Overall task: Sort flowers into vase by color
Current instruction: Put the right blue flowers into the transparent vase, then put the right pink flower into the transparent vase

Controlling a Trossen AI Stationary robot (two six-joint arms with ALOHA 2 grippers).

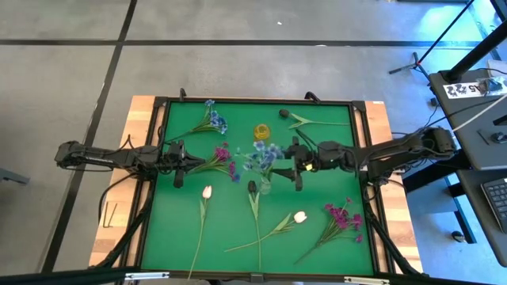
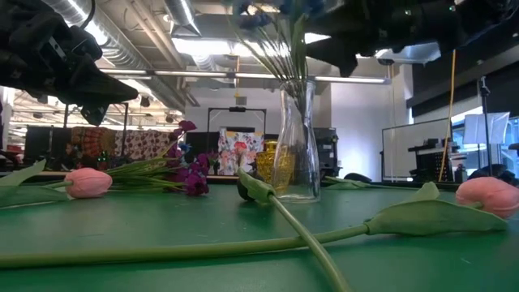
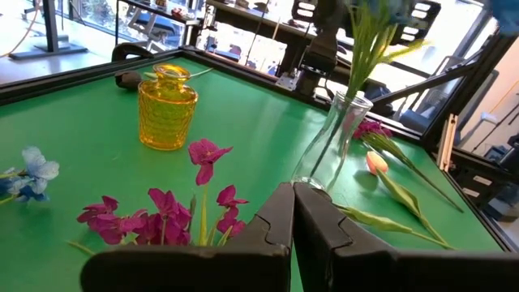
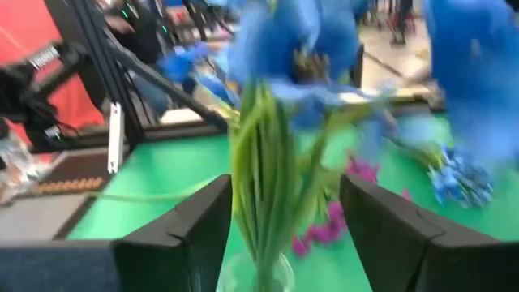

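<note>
A clear glass vase (image 1: 265, 187) stands mid-table and holds a blue blossom spray (image 1: 265, 155). My right gripper (image 1: 287, 164) is open at the height of the spray's stems (image 4: 259, 186), one finger on each side; whether a finger touches them, I cannot tell. My left gripper (image 1: 192, 163) is shut, just left of a magenta spray (image 1: 224, 158) lying on the mat. Lying flat elsewhere are a second blue spray (image 1: 212, 120), a second magenta spray (image 1: 342, 218), two white-pink tulips (image 1: 207, 191) (image 1: 300, 216) and two dark tulips (image 1: 252, 187) (image 1: 283, 113).
A yellow glass vase (image 1: 262, 131) stands just beyond the clear one. The green mat (image 1: 182, 237) has a raised black frame (image 1: 158, 190). Long stems cross the near half of the mat (image 2: 243, 243). The far right corner holds only the dark tulip's stem.
</note>
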